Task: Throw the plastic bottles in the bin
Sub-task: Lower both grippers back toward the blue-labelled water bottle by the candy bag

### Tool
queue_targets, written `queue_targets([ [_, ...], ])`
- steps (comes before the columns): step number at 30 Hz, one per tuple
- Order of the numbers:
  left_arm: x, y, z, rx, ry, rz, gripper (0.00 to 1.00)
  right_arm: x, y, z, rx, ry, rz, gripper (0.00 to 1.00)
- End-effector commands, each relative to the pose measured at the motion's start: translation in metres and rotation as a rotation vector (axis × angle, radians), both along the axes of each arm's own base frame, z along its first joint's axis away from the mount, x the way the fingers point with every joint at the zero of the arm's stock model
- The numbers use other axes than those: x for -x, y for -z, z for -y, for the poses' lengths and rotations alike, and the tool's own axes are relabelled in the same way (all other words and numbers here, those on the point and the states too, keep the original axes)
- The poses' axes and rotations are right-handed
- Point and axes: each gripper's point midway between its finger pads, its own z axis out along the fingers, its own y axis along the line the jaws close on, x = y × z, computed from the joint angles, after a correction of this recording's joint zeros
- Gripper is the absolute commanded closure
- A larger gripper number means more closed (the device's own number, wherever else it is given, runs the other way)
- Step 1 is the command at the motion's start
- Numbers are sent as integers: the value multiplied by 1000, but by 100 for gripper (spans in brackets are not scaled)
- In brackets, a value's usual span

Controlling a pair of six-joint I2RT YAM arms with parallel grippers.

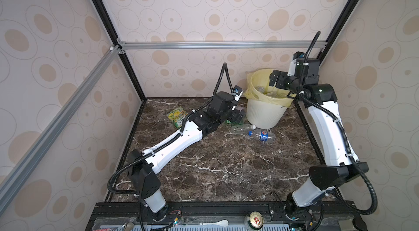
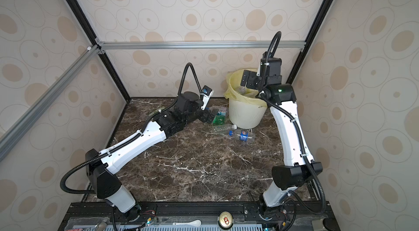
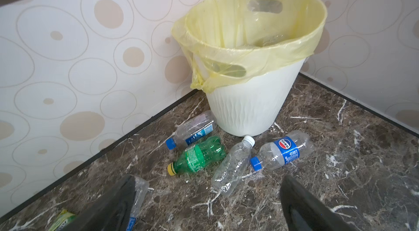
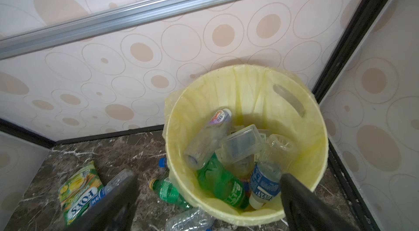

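Left gripper [image 1: 238, 115] released, empty, raised, short of loose plastic bottles [image 1: 261, 135] near-left of bin [image 1: 263, 114]; right gripper [image 1: 277, 79] released, empty, over bin mouth

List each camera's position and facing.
Top views: high in front, looking down on the table; left arm, right arm show.
Left wrist: high over the table, facing the bin and green bottle; open left gripper shows.
Right wrist: above the bin, looking in; open right gripper shows.
Shared: both wrist views show bin, green bottle.

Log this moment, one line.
left gripper open, raised clear of loose bottles | right gripper open above bin | task unfinished
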Motion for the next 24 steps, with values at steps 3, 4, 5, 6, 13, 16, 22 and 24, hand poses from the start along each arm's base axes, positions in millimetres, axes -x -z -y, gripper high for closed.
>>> queue_targets([
  [3, -7, 20, -36, -41, -128, -65, 1, 23, 16, -27, -1, -79, -27, 0],
  [4, -8, 24, -41, -46, -142, -73, 1, 27, 21, -31, 4, -89, -37, 0],
  [5, -9, 28, -47, -52, -158, -81, 1, 29, 28, -30, 8, -87, -49, 0],
  [6, -11, 32, -53, -56, -174, -90, 1, 35, 35, -45, 15, -126, -60, 0],
  [13, -20, 63, -87, -113, -287, -143, 1, 58, 86, -80, 50, -218, -137, 0],
  [16, -25, 77, -101, -173, -349, -153, 1, 66, 106, -93, 66, -249, -168, 0],
  [22, -38, 109, -128, -137, -401, -271, 1, 80, 148, -119, 69, -308, -232, 0],
  [24, -46, 121, -138, -79, -415, -328, 1, 83, 164, -128, 79, -327, -255, 0],
])
